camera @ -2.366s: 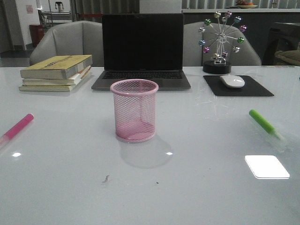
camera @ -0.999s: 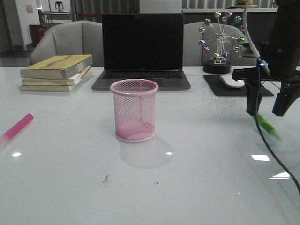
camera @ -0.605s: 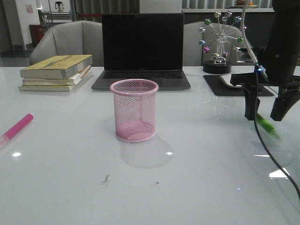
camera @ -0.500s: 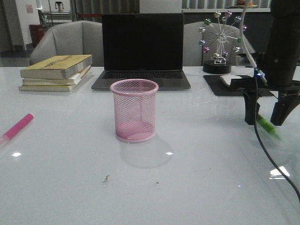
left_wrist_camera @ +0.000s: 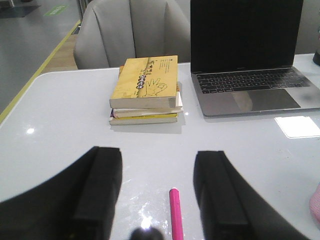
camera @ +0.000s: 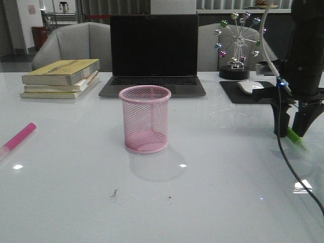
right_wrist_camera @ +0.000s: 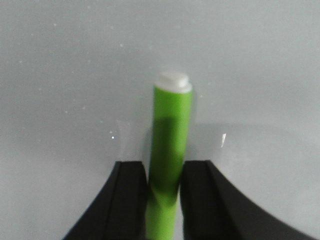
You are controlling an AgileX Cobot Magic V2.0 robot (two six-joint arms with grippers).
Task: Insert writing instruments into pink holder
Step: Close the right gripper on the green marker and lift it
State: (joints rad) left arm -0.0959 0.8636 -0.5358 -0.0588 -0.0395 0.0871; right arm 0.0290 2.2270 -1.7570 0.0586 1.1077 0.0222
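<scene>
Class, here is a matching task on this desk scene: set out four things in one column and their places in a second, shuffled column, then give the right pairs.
Things:
1. green marker
2. pink marker
3. holder
4. books

Places:
A. lying on the table's left side, untouched
B. stacked to the left of the laptop
C. between the right gripper fingers
D. upright in front of the laptop

Pairs: 1-C, 2-A, 3-D, 4-B
</scene>
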